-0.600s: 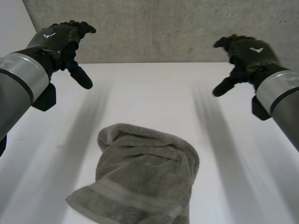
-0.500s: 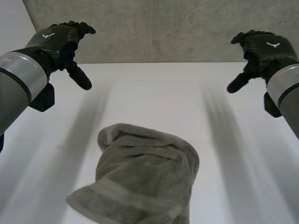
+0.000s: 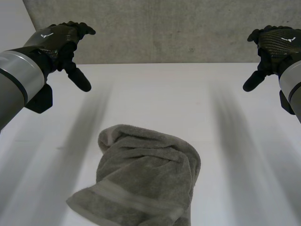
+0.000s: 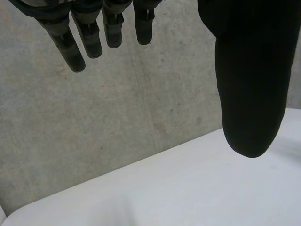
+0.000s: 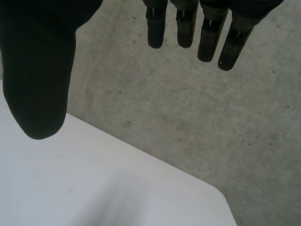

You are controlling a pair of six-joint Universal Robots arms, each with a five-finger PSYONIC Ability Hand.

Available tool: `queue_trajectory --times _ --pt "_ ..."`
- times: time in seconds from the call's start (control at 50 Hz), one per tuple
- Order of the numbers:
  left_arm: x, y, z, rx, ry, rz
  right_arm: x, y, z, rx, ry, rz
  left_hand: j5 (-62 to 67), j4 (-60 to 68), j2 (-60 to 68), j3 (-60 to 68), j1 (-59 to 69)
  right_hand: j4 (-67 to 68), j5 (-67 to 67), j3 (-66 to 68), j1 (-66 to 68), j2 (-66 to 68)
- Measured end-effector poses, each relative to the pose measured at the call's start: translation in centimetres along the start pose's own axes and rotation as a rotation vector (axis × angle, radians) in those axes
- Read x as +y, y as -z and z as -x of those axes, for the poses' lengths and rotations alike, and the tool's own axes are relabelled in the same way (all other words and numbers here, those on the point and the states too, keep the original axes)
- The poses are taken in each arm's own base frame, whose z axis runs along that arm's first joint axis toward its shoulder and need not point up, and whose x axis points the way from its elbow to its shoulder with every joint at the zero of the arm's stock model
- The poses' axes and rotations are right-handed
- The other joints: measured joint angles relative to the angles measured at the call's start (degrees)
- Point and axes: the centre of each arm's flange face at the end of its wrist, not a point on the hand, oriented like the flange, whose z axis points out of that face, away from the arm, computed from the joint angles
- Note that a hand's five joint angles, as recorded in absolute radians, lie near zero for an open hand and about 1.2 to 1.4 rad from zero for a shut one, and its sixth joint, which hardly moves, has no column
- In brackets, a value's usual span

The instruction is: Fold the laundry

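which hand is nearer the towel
Left. The left hand hovers beyond the towel, off its left side; the right hand is farther away, off its right.

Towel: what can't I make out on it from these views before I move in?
- Towel, head view: its near edge is cut off by the picture's lower edge.
- How its corners and layers lie: buried in its own bunched folds.
- Right robot hand, head view: its arm is cut off by the side edge.

A grey-green towel [image 3: 146,181] lies crumpled in a loose heap on the white worktop [image 3: 155,94], a paler woven band crossing its near edge; it looks roughly doubled over.
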Motion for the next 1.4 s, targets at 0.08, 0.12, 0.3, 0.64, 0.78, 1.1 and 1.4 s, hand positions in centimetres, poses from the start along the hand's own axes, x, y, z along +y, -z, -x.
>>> queue_trajectory --times 0.08,0.12,0.3,0.64,0.78,1.1,1.4 --pt "0.5 -0.2 -0.1 0.007 -0.006 0.013 0.1 0.0 0.5 -0.059 0.033 0.009 0.03 0.0 0.0 0.0 0.0 0.0 0.0 0.0 0.0 0.0" --pt "0.6 -0.2 -0.2 0.009 -0.009 0.018 0.2 0.0 0.6 -0.07 0.041 0.013 0.03 0.01 0.02 0.01 0.01 0.0 0.0 0.0 0.0 0.0" --pt "5.7 -2.7 -0.7 0.05 -0.204 0.174 5.3 0.9 3.7 -0.381 0.124 0.334 0.03 0.68 0.82 0.67 0.18 0.0 0.0 0.0 0.0 0.0" --pt "16.0 -6.2 -2.1 0.198 -0.349 0.384 14.4 -0.5 6.9 -0.478 -0.158 0.528 6.2 7.96 7.96 7.91 7.45 4.1 3.96 5.35 2.41 4.29" --pt "18.3 -7.8 -2.4 0.22 -0.366 0.372 16.1 -0.5 8.9 -0.499 -0.203 0.47 17.85 19.57 20.06 19.52 20.04 21.08 19.81 22.26 17.65 21.72" --pt "14.8 -10.0 -4.3 0.236 -0.487 0.181 14.2 -2.3 11.9 -0.577 -0.164 0.278 55.66 58.38 58.53 58.37 55.81 54.83 52.64 55.54 43.4 54.42" --pt "-5.5 -9.9 -3.7 -0.099 -0.417 -0.589 -9.0 -5.6 6.6 -0.141 0.237 -0.659 57.28 59.64 59.69 59.65 56.79 54.9 52.74 55.57 43.4 54.42"
